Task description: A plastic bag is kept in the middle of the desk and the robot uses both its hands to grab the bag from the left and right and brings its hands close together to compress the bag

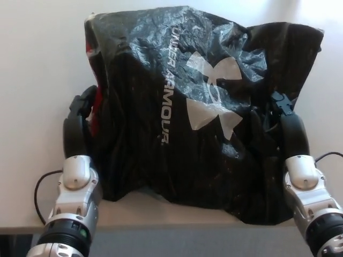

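The black plastic bag (198,118) lies between the two hands on the pale tabletop (37,64), its near edge close to the front. The left robot hand (80,120) presses flat against the bag's left side, where a strip of red shows; the right robot hand (281,120) sinks into the crumpled right side, fingers seemingly closed on a fold, though the dark film hides them. The bag is thin, glossy and heavily creased (white lettering and a logo run across it), roughly rectangular, puckered near the right robot hand.
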{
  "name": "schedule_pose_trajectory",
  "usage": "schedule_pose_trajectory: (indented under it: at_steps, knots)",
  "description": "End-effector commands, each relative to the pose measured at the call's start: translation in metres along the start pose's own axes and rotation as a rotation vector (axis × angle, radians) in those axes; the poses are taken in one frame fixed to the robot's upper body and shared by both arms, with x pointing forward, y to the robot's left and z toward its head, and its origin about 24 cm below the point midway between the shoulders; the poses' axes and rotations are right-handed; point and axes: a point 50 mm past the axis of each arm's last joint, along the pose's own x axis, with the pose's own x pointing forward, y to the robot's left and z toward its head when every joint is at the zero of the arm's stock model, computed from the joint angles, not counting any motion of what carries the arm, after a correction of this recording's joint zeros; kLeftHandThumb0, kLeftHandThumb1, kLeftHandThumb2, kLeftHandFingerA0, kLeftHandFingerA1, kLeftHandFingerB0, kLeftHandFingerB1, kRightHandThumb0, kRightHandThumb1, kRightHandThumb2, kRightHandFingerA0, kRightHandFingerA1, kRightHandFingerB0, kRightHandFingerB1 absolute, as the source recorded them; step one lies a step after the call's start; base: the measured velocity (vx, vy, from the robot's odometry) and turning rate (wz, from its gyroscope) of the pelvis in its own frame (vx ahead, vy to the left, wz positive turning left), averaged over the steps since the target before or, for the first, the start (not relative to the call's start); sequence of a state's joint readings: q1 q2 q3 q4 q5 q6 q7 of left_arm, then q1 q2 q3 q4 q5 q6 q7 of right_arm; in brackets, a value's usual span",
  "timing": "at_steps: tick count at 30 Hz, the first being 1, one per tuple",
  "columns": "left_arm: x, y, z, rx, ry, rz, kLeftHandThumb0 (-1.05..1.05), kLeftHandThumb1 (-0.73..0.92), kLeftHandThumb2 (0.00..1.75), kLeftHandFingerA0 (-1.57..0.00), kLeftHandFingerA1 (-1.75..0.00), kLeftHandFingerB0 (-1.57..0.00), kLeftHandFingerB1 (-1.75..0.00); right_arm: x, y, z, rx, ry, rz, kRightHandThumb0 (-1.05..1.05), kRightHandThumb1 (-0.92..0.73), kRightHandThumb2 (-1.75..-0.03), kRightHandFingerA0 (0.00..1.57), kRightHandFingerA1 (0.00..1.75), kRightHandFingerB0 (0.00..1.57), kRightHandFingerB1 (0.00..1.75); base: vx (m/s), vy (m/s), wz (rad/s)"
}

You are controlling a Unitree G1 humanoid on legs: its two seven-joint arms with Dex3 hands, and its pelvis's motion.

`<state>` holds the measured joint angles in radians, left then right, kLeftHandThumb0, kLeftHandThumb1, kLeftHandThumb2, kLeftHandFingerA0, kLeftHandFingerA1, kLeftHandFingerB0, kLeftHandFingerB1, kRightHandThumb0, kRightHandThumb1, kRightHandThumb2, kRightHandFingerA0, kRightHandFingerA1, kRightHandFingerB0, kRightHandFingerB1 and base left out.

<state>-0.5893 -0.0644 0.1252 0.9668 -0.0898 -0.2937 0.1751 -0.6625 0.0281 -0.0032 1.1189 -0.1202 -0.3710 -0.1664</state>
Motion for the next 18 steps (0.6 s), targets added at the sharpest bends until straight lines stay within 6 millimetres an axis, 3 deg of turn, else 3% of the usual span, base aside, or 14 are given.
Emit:
schedule_pose_trajectory:
  at_steps: [1, 3, 4, 5, 9, 10, 12, 13, 14, 15, 16, 17, 18]
  knots:
    - [-0.003, -0.014, -0.001, -0.003, -0.016, -0.023, -0.68, 0.92, 0.78, -0.20, -0.40, -0.21, -0.31, -0.004, 0.027, 0.007, 0.026, -0.038, 0.090, -0.72, -0.72, -1.12, 0.00, 0.35, 0.04, 0.34, 0.00, 0.000, 0.00]
    - [-0.003, -0.020, 0.002, 0.000, -0.027, -0.031, -0.69, 0.92, 0.78, -0.20, -0.40, -0.21, -0.31, -0.004, 0.031, 0.012, 0.048, -0.058, 0.108, -0.73, -0.71, -1.11, 0.01, 0.34, 0.05, 0.30, 0.00, 0.000, 0.00]
    - [-0.003, -0.023, 0.004, -0.006, -0.033, -0.033, -0.69, 0.92, 0.78, -0.20, -0.40, -0.21, -0.31, -0.003, 0.032, 0.014, 0.051, -0.068, 0.110, -0.78, -0.91, -0.72, 0.05, 0.26, 0.08, 0.23, 0.00, 0.000, 0.00]
    - [-0.003, -0.026, 0.006, -0.015, -0.040, -0.040, -0.68, 0.92, 0.77, -0.20, -0.40, -0.21, -0.31, -0.003, 0.033, 0.016, 0.052, -0.075, 0.112, -0.78, -0.74, -1.11, 0.03, 0.30, 0.05, 0.28, 0.00, 0.000, 0.00]
    - [-0.003, -0.034, 0.013, -0.032, -0.069, -0.082, -0.68, 0.92, 0.79, -0.16, -0.40, -0.19, -0.31, -0.001, 0.037, 0.023, 0.056, -0.107, 0.121, -0.79, -0.74, -1.11, 0.04, 0.30, 0.07, 0.28, 0.00, 0.000, 0.00]
    - [-0.004, -0.040, 0.018, -0.040, -0.093, -0.117, -0.33, 0.59, 1.16, -0.02, -0.51, 0.00, -0.48, -0.001, 0.039, 0.029, 0.077, -0.137, 0.130, -0.83, -0.72, -1.10, 0.05, 0.38, 0.08, 0.26, 0.00, 0.000, 0.00]
    - [-0.006, -0.046, 0.023, -0.042, -0.122, -0.159, -0.33, 0.58, 1.16, -0.02, -0.52, 0.00, -0.48, 0.000, 0.041, 0.036, 0.093, -0.170, 0.143, -0.84, -0.72, -1.11, 0.05, 0.41, 0.07, 0.26, 0.00, 0.000, 0.00]
    - [-0.007, -0.050, 0.027, -0.050, -0.142, -0.197, -0.74, 0.81, 1.15, -0.02, -0.42, -0.11, -0.35, 0.000, 0.042, 0.041, 0.094, -0.191, 0.153, -0.85, -0.92, -0.68, 0.10, 0.33, 0.11, 0.23, 0.00, 0.000, 0.00]
    - [-0.008, -0.053, 0.030, -0.050, -0.163, -0.221, -0.73, 0.83, 1.16, -0.01, -0.39, -0.12, -0.33, 0.000, 0.043, 0.045, 0.088, -0.209, 0.163, -0.83, -0.72, -1.11, 0.04, 0.40, 0.07, 0.26, 0.00, 0.000, 0.00]
    - [-0.009, -0.055, 0.032, -0.045, -0.182, -0.236, -0.73, 0.83, 1.16, -0.01, -0.39, -0.12, -0.33, 0.000, 0.044, 0.047, 0.081, -0.223, 0.172, -0.83, -0.72, -1.11, 0.04, 0.40, 0.07, 0.26, 0.00, 0.000, 0.00]
    - [-0.011, -0.058, 0.036, -0.027, -0.216, -0.248, -0.72, 0.92, 0.83, -0.05, -0.34, -0.12, -0.25, -0.002, 0.044, 0.052, 0.047, -0.280, 0.178, -0.80, -0.73, -1.11, 0.04, 0.41, 0.04, 0.28, 0.00, 0.000, 0.00]
    - [-0.012, -0.060, 0.038, -0.017, -0.229, -0.249, -0.73, 0.86, 1.19, -0.03, -0.37, -0.11, -0.34, -0.003, 0.045, 0.056, 0.039, -0.315, 0.169, -0.86, -0.84, -0.76, 0.07, 0.33, 0.11, 0.25, 0.00, 0.000, 0.00]
    - [-0.012, -0.062, 0.040, -0.005, -0.245, -0.249, -0.73, 0.86, 1.19, -0.03, -0.37, -0.11, -0.34, -0.005, 0.046, 0.061, 0.034, -0.359, 0.156, -0.86, -0.84, -0.76, 0.07, 0.33, 0.11, 0.25, 0.00, 0.000, 0.00]
